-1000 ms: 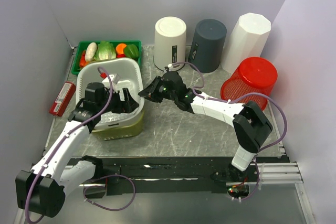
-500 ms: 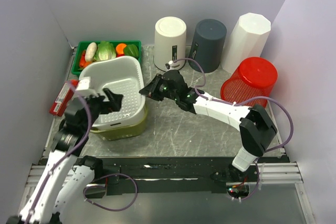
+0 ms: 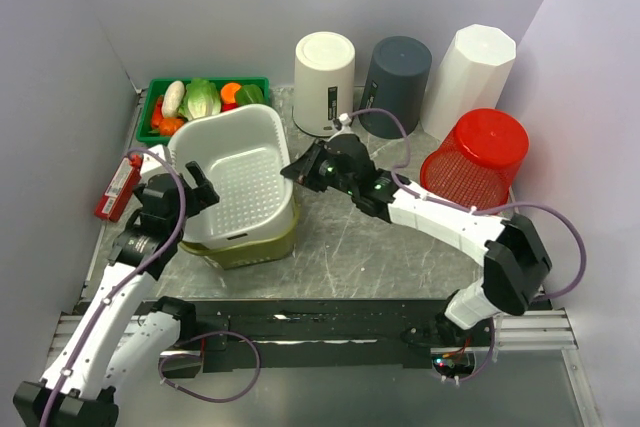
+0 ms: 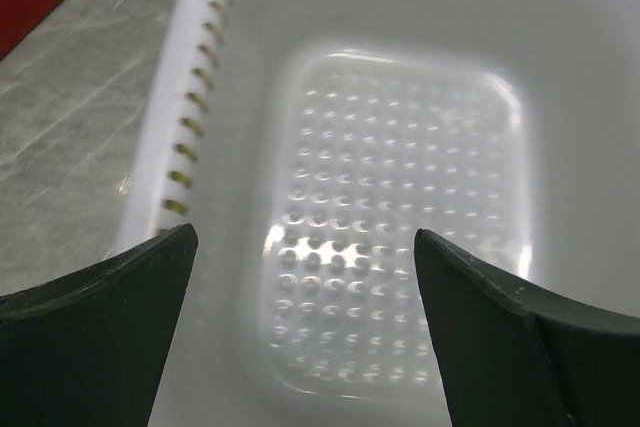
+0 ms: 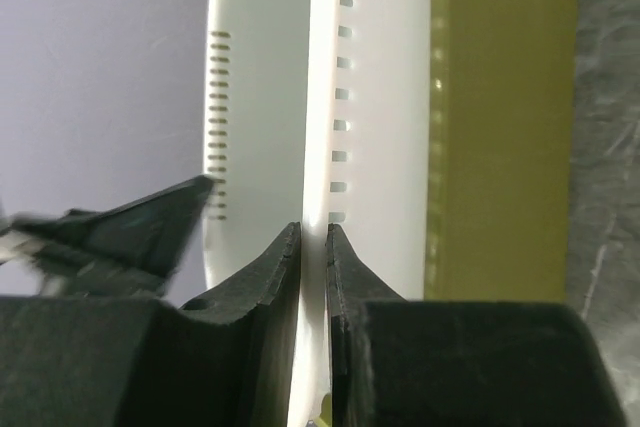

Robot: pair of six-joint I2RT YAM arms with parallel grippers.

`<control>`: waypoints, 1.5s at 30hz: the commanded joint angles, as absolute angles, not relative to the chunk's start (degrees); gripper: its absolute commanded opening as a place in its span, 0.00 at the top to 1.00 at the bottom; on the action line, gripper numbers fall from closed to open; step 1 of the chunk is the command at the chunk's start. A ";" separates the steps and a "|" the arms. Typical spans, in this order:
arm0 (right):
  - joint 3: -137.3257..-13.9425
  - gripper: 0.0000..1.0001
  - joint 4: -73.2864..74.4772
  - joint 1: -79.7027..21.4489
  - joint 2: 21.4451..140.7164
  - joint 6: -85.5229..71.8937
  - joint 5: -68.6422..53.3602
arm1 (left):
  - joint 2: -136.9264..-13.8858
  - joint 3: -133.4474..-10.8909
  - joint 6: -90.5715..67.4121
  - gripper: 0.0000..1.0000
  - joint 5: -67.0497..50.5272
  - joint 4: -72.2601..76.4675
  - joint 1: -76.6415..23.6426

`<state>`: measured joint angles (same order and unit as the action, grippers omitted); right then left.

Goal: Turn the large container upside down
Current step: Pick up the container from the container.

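Probably light, stiff and slick, the large container (image 3: 240, 177) near the table's (image 3: 350, 242) left edge is best taken by its rim, where the right gripper (image 3: 297, 169) clamps it; the left gripper (image 3: 200, 190) gapes wide.

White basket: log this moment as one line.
basket: opening up, in green tub | right gripper: shut on rim | left gripper: open, holding nothing

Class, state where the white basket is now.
In the top view the white basket sits left of centre, resting in the olive tub beside the vegetable tray; the right gripper pinches its right rim.
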<state>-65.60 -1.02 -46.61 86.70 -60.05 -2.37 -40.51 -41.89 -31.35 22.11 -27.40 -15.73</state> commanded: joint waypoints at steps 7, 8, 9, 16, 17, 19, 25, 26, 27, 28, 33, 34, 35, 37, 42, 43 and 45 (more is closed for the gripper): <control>-62.23 0.97 -4.04 -44.21 79.37 -58.18 1.84 | -36.74 -44.03 -34.54 0.04 29.08 -29.35 -15.64; -61.88 0.97 -4.04 -43.86 78.84 -58.27 1.93 | -36.56 -44.47 -35.06 0.04 30.14 -29.96 -15.64; -61.53 0.97 -4.13 -43.68 78.66 -58.27 2.02 | -36.13 -44.73 -35.50 0.04 32.41 -30.84 -15.64; -60.38 0.96 -3.96 -42.89 76.56 -57.75 2.02 | -39.45 -44.65 -35.86 0.04 30.34 -31.64 -15.64; -60.38 0.96 -4.13 -42.80 76.55 -57.57 1.85 | -40.68 -44.82 -35.51 0.04 29.28 -31.38 -15.64; -60.55 0.96 -4.22 -42.63 77.34 -57.57 1.06 | -44.64 -45.35 -34.28 0.04 26.65 -31.29 -15.64; -60.99 0.96 -7.38 -42.28 79.18 -57.83 -5.70 | -48.96 -45.18 -32.08 0.02 18.82 -28.83 -14.50; -60.91 0.95 -7.82 -42.28 79.36 -58.01 -6.41 | -48.78 -44.48 -31.73 0.01 16.81 -28.22 -14.50; -60.73 0.95 -8.61 -42.36 79.63 -58.70 -7.90 | -48.61 -44.39 -31.29 0.01 16.09 -27.69 -14.50; -60.65 0.94 -9.22 -42.28 79.98 -58.88 -8.52 | -48.60 -44.47 -31.29 0.04 15.82 -27.77 -14.50; -61.52 0.92 -10.99 -42.36 81.82 -60.38 -12.39 | -47.99 -43.68 -30.32 0.17 12.14 -26.19 -14.41; -61.70 0.90 -11.16 -42.36 82.44 -60.55 -13.44 | -48.16 -43.68 -30.15 0.19 11.69 -26.02 -14.41; -61.79 0.89 -11.60 -42.28 82.88 -60.73 -14.32 | -48.34 -43.68 -30.06 0.23 11.25 -25.84 -14.41; -62.57 0.86 -11.60 -42.36 84.10 -61.43 -15.90 | -48.78 -43.77 -29.71 0.26 9.94 -25.75 -14.41; -63.98 0.82 -11.42 -42.45 86.31 -62.49 -18.54 | -49.04 -43.68 -29.44 0.31 8.79 -25.14 -14.50; -63.72 0.82 -12.38 -42.45 86.48 -62.66 -18.81 | -48.96 -43.59 -29.36 0.31 8.44 -25.14 -14.41; -63.37 0.79 -13.44 -42.54 86.66 -63.36 -19.86 | -48.87 -43.51 -29.36 0.31 8.09 -24.87 -14.41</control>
<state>-60.25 -5.72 -39.97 85.43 -61.25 -11.05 -49.01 -43.31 -28.12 16.91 -31.18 -13.02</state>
